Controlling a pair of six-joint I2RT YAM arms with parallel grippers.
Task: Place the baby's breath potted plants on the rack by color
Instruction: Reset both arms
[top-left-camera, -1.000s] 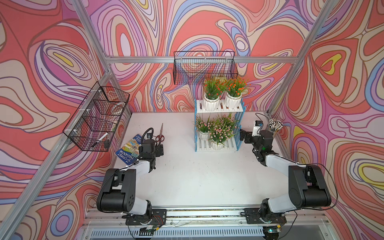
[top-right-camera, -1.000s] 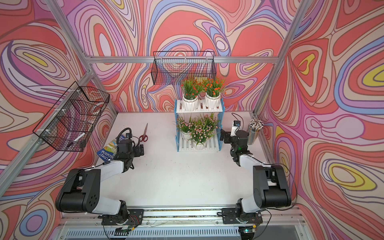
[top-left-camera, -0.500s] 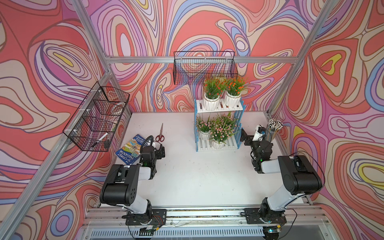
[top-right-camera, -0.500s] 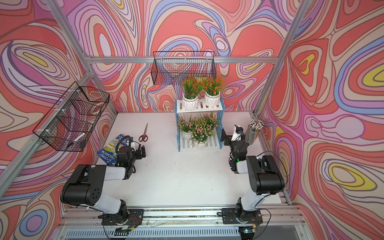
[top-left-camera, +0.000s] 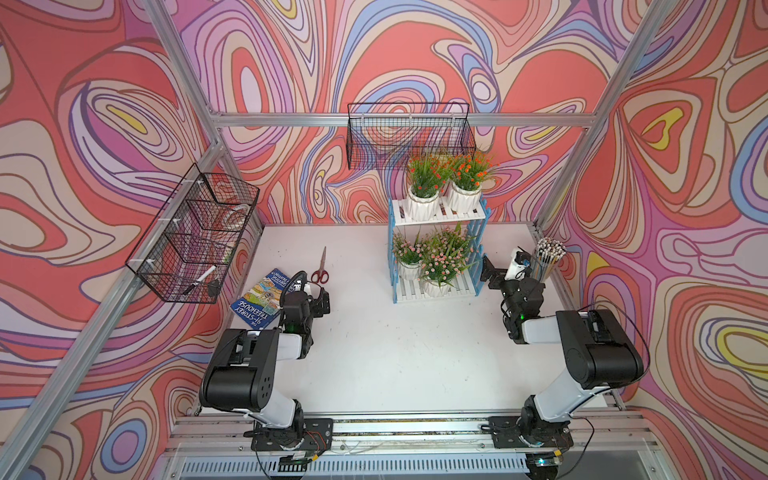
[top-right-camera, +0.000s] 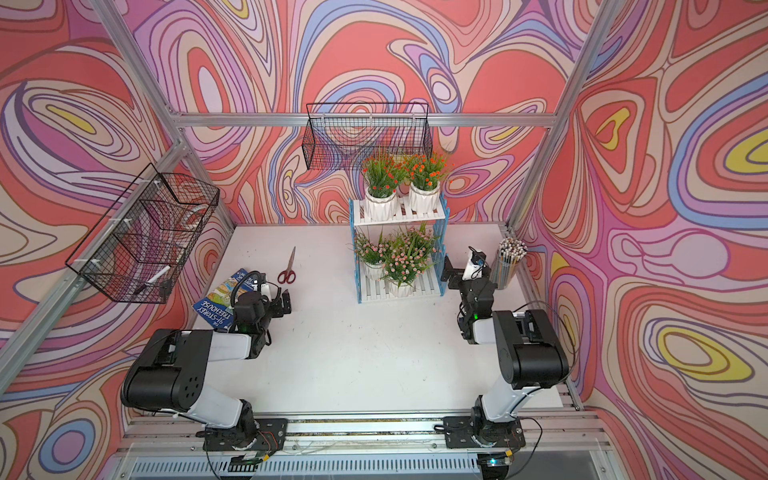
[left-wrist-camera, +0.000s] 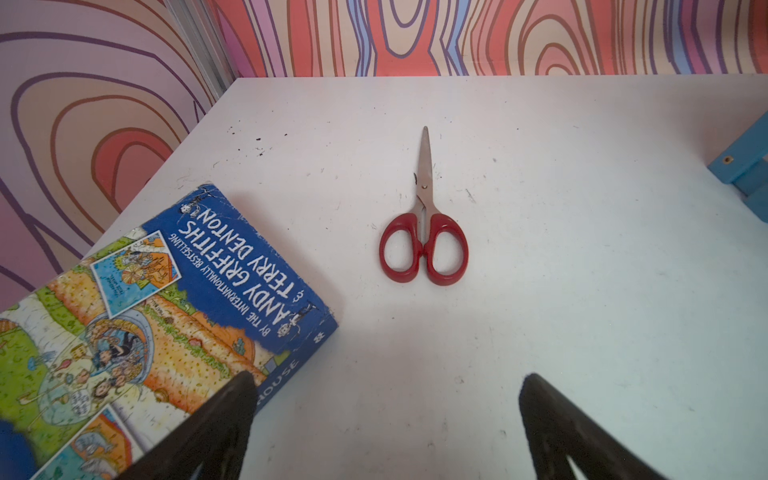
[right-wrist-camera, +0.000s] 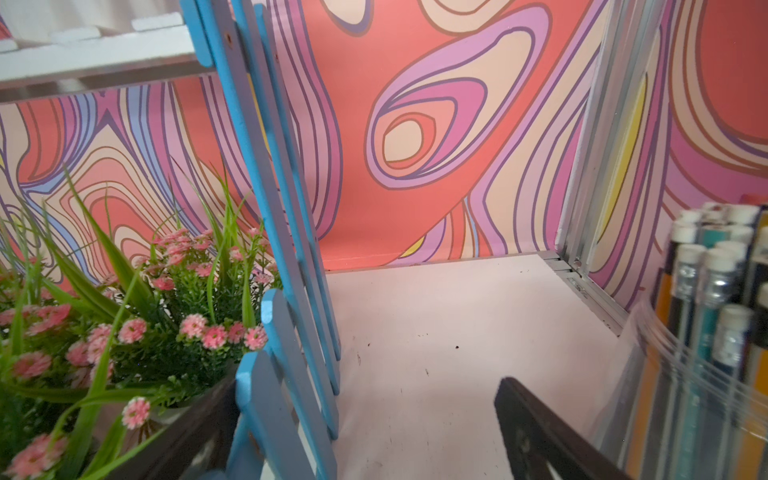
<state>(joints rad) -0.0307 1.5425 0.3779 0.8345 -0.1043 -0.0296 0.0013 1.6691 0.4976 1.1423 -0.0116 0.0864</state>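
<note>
Rack (top-left-camera: 478, 245) sits upper centre in both top views. Top shelf holds orange plants (top-left-camera: 424, 176); lower shelf holds pink plants (top-left-camera: 440, 259), all upright. Left gripper (left-wrist-camera: 386, 386) spread wide, empty, near book (left-wrist-camera: 166, 299) and scissors (left-wrist-camera: 424, 245). Right gripper (right-wrist-camera: 370, 386) spread wide, empty, just beside rack's right side.

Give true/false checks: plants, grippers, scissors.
Both orange-flowered plants stand on the rack's top shelf. True.
The pink-flowered plants sit on its lower shelf. True.
The left gripper holds the scissors. False: it is open, empty; the scissors lie on the table.
The scissors lie on the book. False: beside it, apart.
The right gripper is shut on a pot. False: open, holding nothing.
</note>
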